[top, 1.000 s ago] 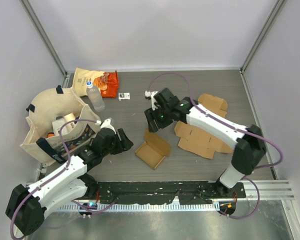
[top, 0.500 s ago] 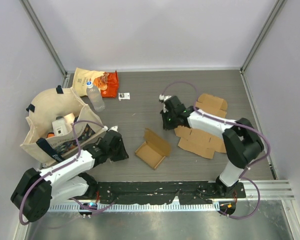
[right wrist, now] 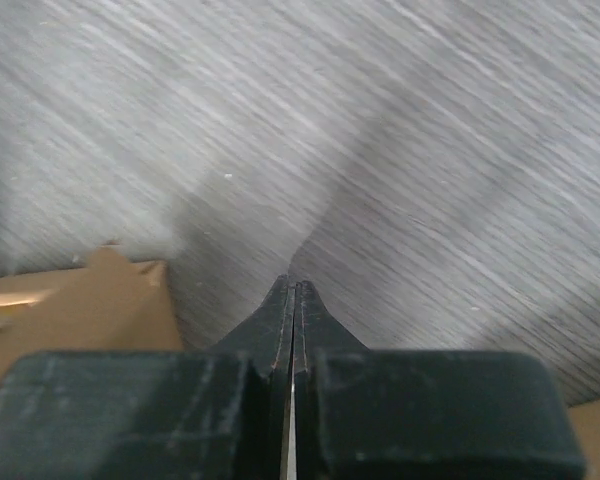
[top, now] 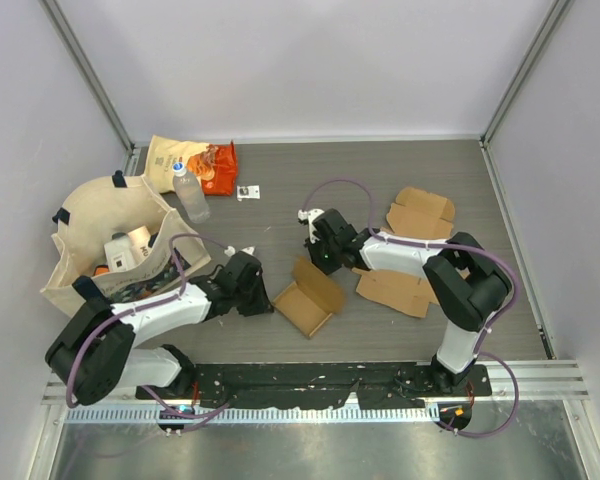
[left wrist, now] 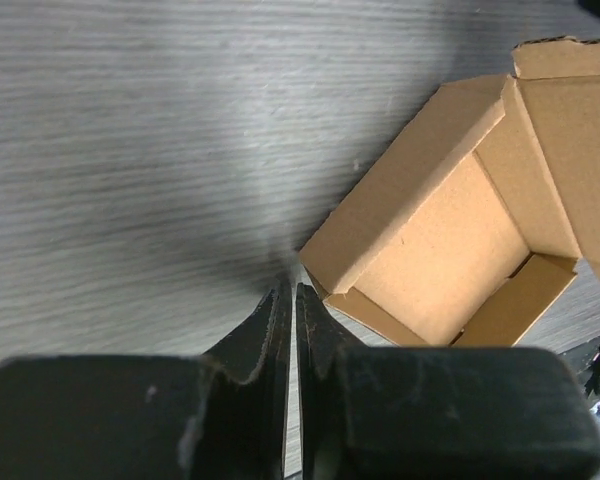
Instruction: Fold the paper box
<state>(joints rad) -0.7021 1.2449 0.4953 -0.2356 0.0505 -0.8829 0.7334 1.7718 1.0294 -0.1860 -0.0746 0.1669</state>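
Top external: grey wood-grain table (top: pixel 280 190) inside pale lilac walls (top: pixel 300 60). Cloth bag (top: pixel 90 215) stands at left, its contents' print too small to read. Flat cardboard sheets (top: pixel 400 290) lie at right. Paper box (top: pixel 305 297) sits near centre, tray open upward. Snack bag (top: pixel 185 160) and bottle (top: pixel 190 195) lie far left. Left gripper (top: pixel 258 292) is just left of the box; right gripper (top: pixel 320 258) is at its far edge.

Left wrist shows the box interior (left wrist: pixel 450 250); jaws nearly touching, gripping nothing. Right wrist: jaws pressed together, empty, over bare table.
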